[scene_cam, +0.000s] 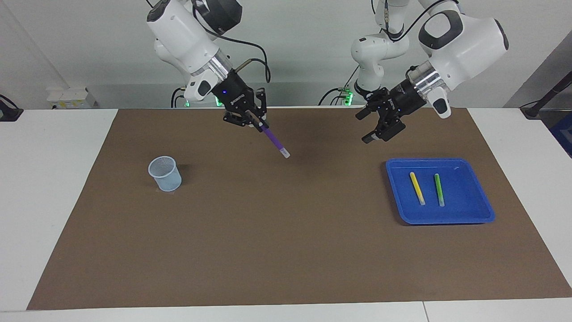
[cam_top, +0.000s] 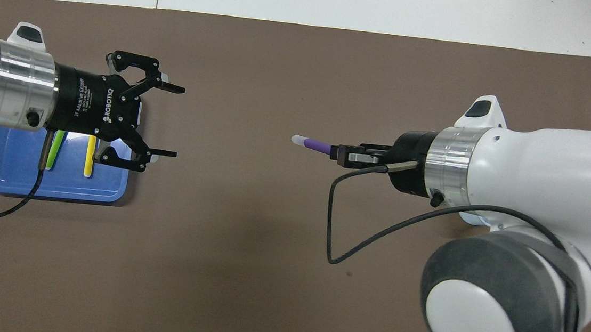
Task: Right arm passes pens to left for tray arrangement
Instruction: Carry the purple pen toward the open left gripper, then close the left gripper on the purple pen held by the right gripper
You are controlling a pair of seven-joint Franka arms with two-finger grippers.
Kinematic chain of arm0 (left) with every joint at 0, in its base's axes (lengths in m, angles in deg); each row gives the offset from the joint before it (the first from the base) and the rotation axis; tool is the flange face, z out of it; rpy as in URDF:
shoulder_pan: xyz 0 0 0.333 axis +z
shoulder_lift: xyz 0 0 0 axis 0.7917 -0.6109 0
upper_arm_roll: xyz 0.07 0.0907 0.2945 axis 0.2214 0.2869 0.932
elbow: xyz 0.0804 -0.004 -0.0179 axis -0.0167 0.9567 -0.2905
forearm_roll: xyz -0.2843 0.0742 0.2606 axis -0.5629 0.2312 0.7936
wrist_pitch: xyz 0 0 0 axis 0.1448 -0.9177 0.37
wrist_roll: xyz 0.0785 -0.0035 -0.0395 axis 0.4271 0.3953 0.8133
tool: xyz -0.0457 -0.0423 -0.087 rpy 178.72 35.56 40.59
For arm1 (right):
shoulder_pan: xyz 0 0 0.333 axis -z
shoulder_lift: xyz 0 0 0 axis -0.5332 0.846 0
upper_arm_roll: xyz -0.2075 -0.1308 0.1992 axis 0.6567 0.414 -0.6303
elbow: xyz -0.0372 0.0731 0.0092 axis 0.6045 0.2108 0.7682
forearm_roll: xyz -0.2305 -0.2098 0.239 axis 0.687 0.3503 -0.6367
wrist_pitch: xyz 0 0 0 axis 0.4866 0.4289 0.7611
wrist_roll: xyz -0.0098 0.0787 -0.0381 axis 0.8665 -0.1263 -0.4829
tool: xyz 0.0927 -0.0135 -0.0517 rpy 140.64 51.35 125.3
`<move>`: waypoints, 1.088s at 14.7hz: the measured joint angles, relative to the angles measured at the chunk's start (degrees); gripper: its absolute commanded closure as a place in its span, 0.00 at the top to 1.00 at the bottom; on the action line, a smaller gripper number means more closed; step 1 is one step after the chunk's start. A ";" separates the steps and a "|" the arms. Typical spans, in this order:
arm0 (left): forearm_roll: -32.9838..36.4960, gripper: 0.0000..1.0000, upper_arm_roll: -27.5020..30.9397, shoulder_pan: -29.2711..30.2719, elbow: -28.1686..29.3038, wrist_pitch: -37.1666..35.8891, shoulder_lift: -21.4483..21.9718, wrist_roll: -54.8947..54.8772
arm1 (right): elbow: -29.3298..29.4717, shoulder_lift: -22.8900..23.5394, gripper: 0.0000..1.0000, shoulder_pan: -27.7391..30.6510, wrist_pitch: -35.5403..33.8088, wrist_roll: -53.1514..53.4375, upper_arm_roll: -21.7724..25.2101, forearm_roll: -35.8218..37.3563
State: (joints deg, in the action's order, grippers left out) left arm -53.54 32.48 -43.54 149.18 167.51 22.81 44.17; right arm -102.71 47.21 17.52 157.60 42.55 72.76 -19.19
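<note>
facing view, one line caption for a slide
Right end effector carries purple pen toward open left end effector

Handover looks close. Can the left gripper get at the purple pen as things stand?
Probably yes: the left gripper is open over bare mat, and the purple pen in the right gripper points its free end at it, nothing between.

A purple pen (scene_cam: 273,140), whitish tip angled down, hangs clamped in the right gripper (scene_cam: 256,123) above the brown mat, while yellow pen (scene_cam: 417,188) and green pen (scene_cam: 439,189) lie side by side in the blue tray (scene_cam: 473,210).
</note>
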 measured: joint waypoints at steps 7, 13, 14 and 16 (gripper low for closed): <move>-3.59 1.00 -0.10 -7.05 6.59 10.30 2.50 1.53 | -0.11 0.29 0.00 -7.45 7.28 9.87 -0.01 -0.05; -4.07 1.00 -0.16 -11.90 8.90 16.46 3.03 3.96 | -0.10 0.29 0.00 -9.24 7.29 9.63 -0.01 -0.06; -4.07 1.00 -0.15 -12.80 9.36 17.36 3.14 4.21 | -0.10 0.29 0.00 -9.24 7.29 9.52 -0.01 -0.06; -4.07 0.95 -0.14 -13.67 10.03 18.03 3.47 4.48 | -0.10 0.29 0.00 -9.24 7.29 9.49 0.01 -0.06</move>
State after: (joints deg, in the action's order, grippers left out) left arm -57.61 32.34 -57.21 159.20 185.54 26.28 48.65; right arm -102.81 47.49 8.28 164.89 52.04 72.77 -19.25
